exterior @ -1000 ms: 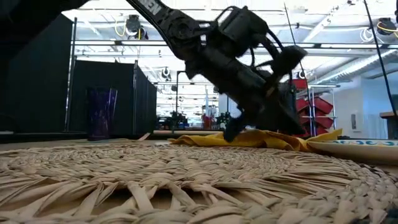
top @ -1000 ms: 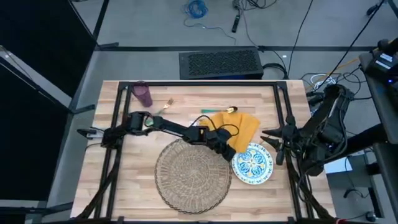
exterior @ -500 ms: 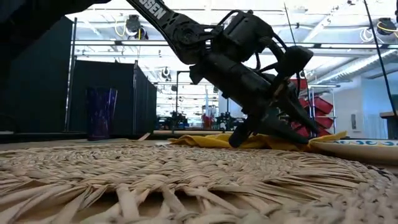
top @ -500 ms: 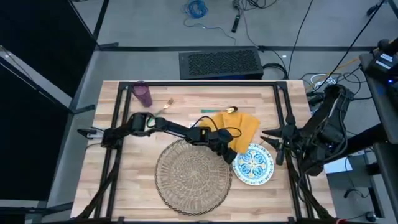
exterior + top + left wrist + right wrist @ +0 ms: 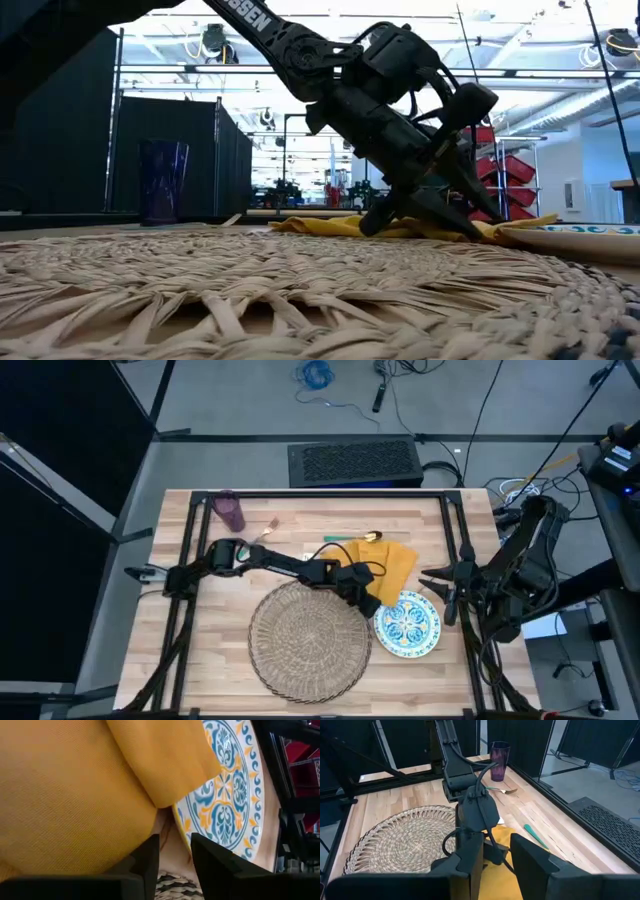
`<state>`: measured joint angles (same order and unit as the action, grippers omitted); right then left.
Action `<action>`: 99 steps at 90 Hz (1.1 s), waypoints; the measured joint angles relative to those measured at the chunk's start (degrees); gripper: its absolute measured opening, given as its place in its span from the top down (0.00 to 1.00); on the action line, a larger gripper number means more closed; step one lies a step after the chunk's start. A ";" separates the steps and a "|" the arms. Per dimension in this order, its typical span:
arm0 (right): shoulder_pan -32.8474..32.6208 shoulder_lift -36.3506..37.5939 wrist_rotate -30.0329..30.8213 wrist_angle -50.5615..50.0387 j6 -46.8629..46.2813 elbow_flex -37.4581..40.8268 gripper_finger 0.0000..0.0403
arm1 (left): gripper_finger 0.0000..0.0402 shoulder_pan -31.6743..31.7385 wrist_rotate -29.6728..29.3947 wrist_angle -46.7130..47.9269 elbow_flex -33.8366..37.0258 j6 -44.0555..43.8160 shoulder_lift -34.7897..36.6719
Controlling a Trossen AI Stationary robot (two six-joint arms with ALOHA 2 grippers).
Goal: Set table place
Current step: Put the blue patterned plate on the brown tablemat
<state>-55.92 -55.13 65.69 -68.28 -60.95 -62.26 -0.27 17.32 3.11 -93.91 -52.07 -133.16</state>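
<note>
Since a second ago the left gripper [image 5: 364,600] has pulled back slightly toward the napkin [image 5: 390,566], fingers apart, empty. Little is done — placemat [image 5: 310,642] bare, plate [image 5: 407,625] at its 3 o'clock, cup [image 5: 231,512] at 11.

The left gripper [image 5: 372,603] on the long dark left arm [image 5: 280,563] sits lower now than a second ago. In the low view its two dark fingers [image 5: 440,213] come down from above the mustard-yellow cloth napkin [image 5: 330,226] until the tips reach the cloth. The fingers stand a little apart. From above, the gripper moves only a tiny bit, pulling back a little from the round white plate with the teal flower pattern [image 5: 408,625] toward the edge of the yellow napkin [image 5: 395,565], just beside the big round woven straw placemat [image 5: 308,640].
</note>
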 joint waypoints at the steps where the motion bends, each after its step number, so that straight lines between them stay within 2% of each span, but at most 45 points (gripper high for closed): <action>1: 0.00 0.00 0.00 0.03 0.09 0.00 0.79 | 0.76 -0.02 -0.01 0.00 0.00 -0.01 0.00; 66: 0.00 0.00 0.04 0.71 0.59 -0.02 0.79 | 0.76 -1.85 -1.31 -2.47 -0.20 -1.31 -0.65; 81: 0.51 0.00 0.04 0.82 0.79 -0.02 0.79 | 0.76 -2.67 0.02 -1.49 -7.49 -1.47 -5.46; 99: 0.82 0.00 -1.19 1.06 0.81 -0.02 0.79 | 0.77 -2.83 0.61 9.09 -17.60 2.92 -9.86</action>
<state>-55.10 -55.13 64.50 -67.21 -60.15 -62.28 -3.09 17.93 12.21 -111.51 -49.15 -143.03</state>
